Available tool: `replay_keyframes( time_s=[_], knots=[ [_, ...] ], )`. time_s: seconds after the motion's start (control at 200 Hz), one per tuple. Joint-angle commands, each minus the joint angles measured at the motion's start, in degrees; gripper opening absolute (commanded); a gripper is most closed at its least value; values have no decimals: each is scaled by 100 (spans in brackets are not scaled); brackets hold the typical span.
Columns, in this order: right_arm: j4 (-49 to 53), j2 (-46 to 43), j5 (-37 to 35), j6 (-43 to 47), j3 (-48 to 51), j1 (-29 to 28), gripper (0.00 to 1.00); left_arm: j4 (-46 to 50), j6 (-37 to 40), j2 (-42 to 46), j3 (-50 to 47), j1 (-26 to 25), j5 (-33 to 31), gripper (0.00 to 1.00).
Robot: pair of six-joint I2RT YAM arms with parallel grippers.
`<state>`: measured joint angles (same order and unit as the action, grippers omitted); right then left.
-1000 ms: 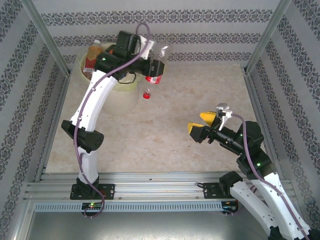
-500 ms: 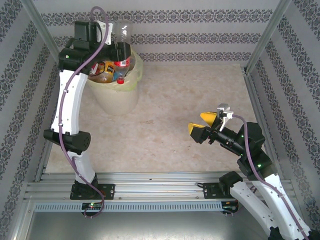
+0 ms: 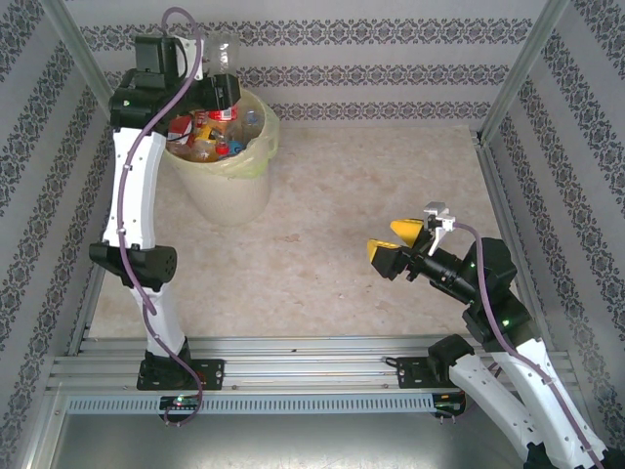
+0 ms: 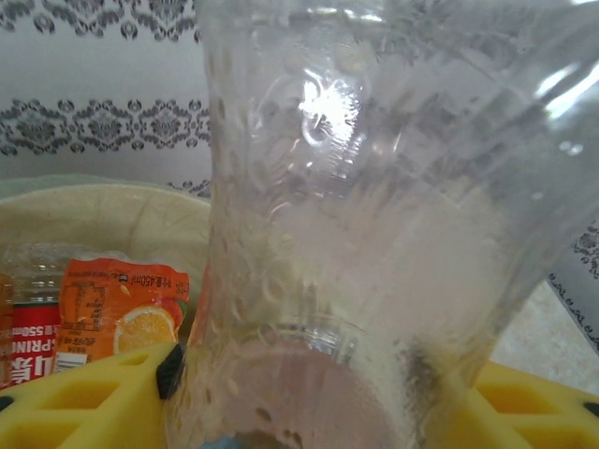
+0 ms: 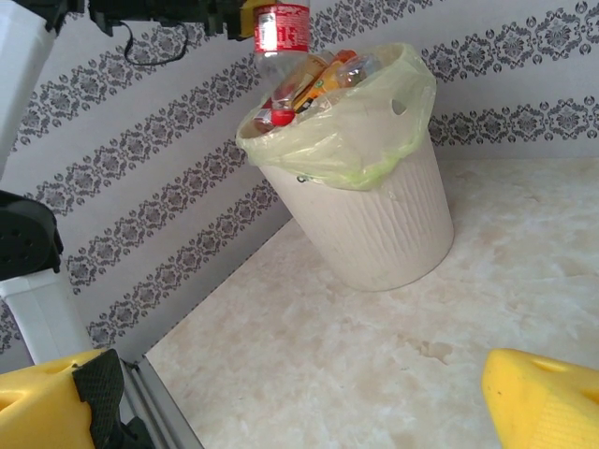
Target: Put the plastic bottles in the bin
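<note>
My left gripper [image 3: 213, 95] is shut on a clear plastic bottle [image 3: 225, 54] with a red label, held cap down over the bin [image 3: 230, 198]. In the left wrist view the bottle [image 4: 374, 187] sits between the yellow fingers [image 4: 84, 402] of the left gripper [image 4: 309, 416]. The bin is a white ribbed bucket [image 5: 374, 224] with a pale yellow liner. Inside lie several bottles [image 3: 200, 134], one with an orange label [image 4: 117, 309]. From the right wrist the held bottle [image 5: 279, 33] hangs above the rim. My right gripper [image 3: 398, 245] stands open and empty over the table at the right.
The bin stands at the back left, close to the patterned wall [image 3: 371, 73] and the frame post [image 3: 93, 73]. Marbled tabletop [image 3: 352, 195] stretches between the bin and the right gripper [image 5: 299, 412]. A metal rail [image 3: 312, 357] runs along the near edge.
The left arm swung left with the bottle, from right of the bin to over its opening. The right arm has stayed still.
</note>
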<state>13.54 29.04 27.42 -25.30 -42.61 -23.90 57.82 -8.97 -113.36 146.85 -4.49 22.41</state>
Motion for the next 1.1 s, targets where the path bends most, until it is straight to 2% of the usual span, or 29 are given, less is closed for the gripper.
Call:
replay_keyframes(
  time_s=[0.0, 0.41, 0.57, 0.659, 0.724, 0.839, 0.974, 1.094],
  knots=[
    [-84, 10, -46, -45, 7, -80, 98, 137, 204, -231, 112, 11, -67, 64],
    [-176, 157, -7, -63, -3, -80, 98, 825, 440, -696, 90, 5, -563, 73],
    [-176, 199, -9, -45, -10, -84, 98, 979, 431, -645, 90, 5, -723, 83],
    [-212, 256, 22, -41, -10, -81, 98, 860, 368, -520, 90, -2, -727, 95],
    [-245, 293, 44, -47, -10, -80, 98, 711, 288, -410, 100, -8, -720, 100],
    [-273, 293, 44, -60, -10, -80, 98, 453, 197, -246, 91, -16, -747, 100],
    [-241, 259, 35, -61, -2, -80, 98, 45, 99, -84, -111, -47, -882, 83],
    [-186, 233, 18, -45, -10, -81, 98, -123, 81, -91, -169, -86, -1056, 82]
  ],
)
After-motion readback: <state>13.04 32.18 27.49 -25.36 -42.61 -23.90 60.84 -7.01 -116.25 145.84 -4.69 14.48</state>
